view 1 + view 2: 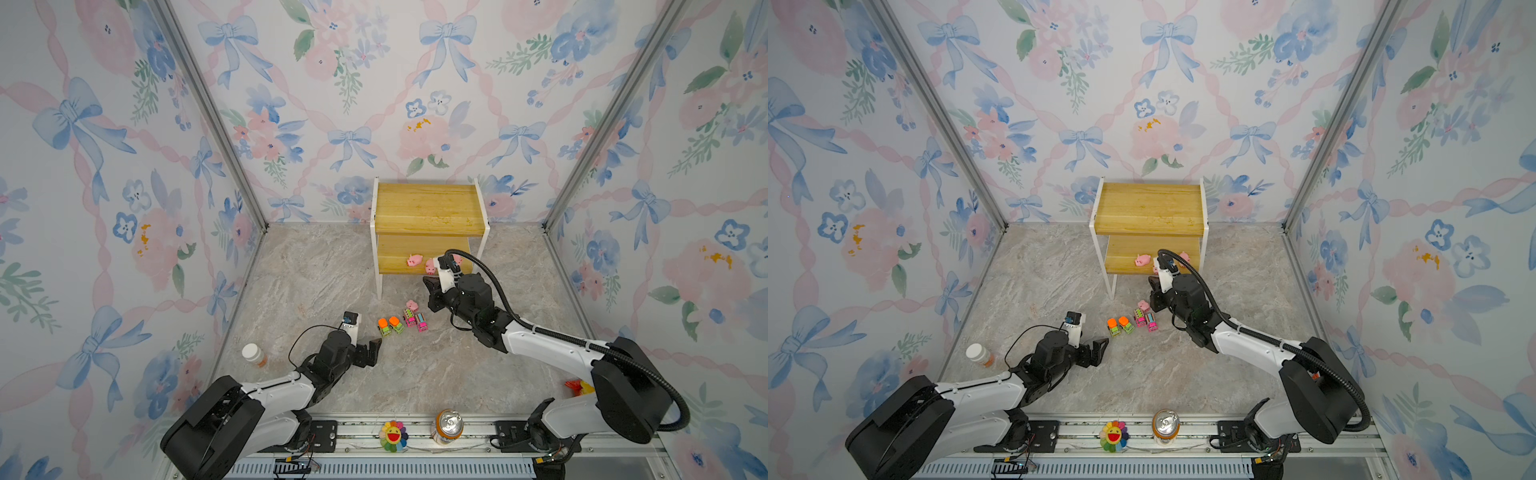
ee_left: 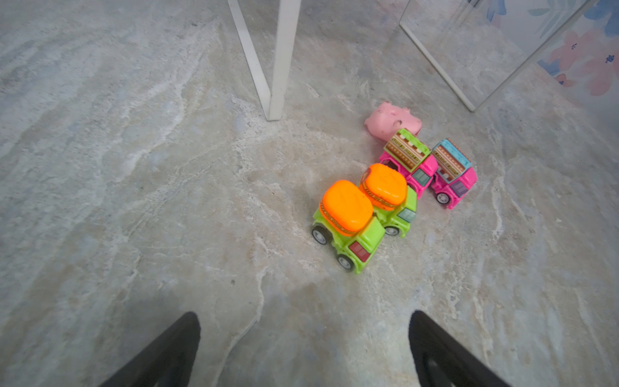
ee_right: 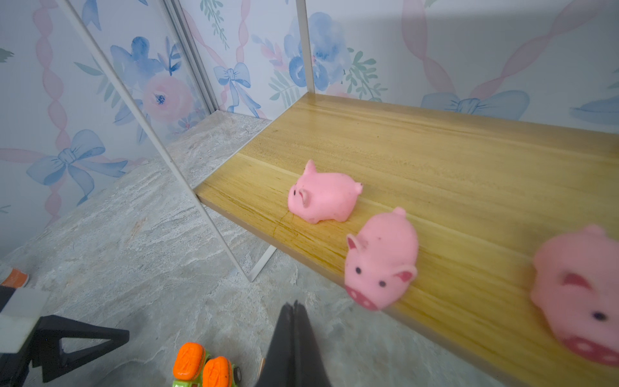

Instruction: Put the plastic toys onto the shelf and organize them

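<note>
The shelf [image 1: 430,208] stands at the back, yellow boards in a white frame. Three pink pigs lie near the front edge of its lower board [image 3: 452,174]: one facing left, one facing out [image 3: 382,261], one blurred close by [image 3: 579,298]. A further pig [image 2: 390,120] lies on the floor beside two pink trucks [image 2: 410,160] [image 2: 452,174] and two green trucks with orange tops [image 2: 348,221] [image 2: 388,197]. My right gripper [image 3: 293,308] is shut and empty, just in front of the lower board. My left gripper [image 2: 304,335] is open, short of the green trucks.
A white-capped pill bottle [image 1: 254,354] stands at the left wall. A drink can [image 1: 448,426] and a rainbow smiling flower [image 1: 393,435] sit on the front rail. A red and yellow item [image 1: 577,386] peeks out behind the right arm. Wallpapered walls close in on three sides.
</note>
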